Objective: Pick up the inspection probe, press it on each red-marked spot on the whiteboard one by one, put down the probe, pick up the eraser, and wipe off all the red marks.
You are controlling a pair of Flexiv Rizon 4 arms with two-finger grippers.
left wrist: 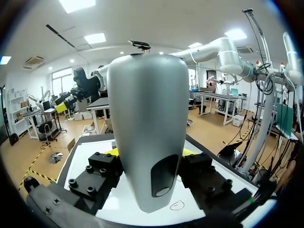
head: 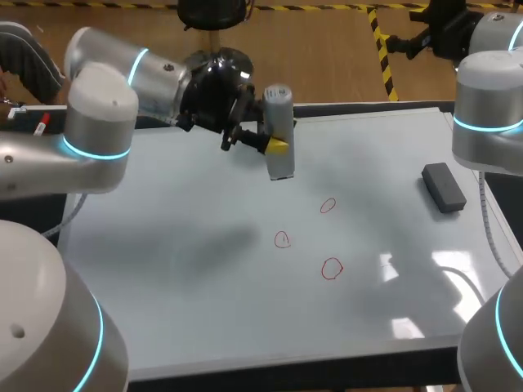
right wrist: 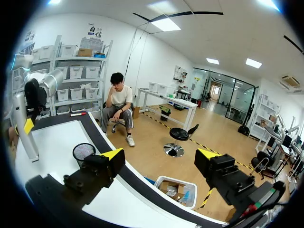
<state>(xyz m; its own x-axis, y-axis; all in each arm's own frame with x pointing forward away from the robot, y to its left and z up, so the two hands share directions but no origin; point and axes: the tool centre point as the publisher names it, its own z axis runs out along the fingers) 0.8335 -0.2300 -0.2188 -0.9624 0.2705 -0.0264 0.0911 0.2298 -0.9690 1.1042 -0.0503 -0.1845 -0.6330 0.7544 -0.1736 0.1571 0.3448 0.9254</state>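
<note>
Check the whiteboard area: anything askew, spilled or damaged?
Nothing stands out. The inspection probe sits upright in the left gripper, jaws shut on it. Three red marks on the whiteboard are unsmeared. The eraser lies flat near the board's right edge. The right gripper is empty, jaws open.

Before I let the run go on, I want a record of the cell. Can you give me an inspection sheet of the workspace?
Surface: whiteboard lying flat, with light glare near its right corner.
Job's things: three red marks, none wiped; inspection probe held in the left gripper, not on any mark; eraser lying near the board's right edge.
Clutter: red-tipped marker off the board's far left corner.
Grippers: left gripper shut on the probe; right gripper open, empty, pointing off the table.
Cables: grey cable hanging beside the right arm.
Surroundings: nothing seen reaching over the table.
</note>
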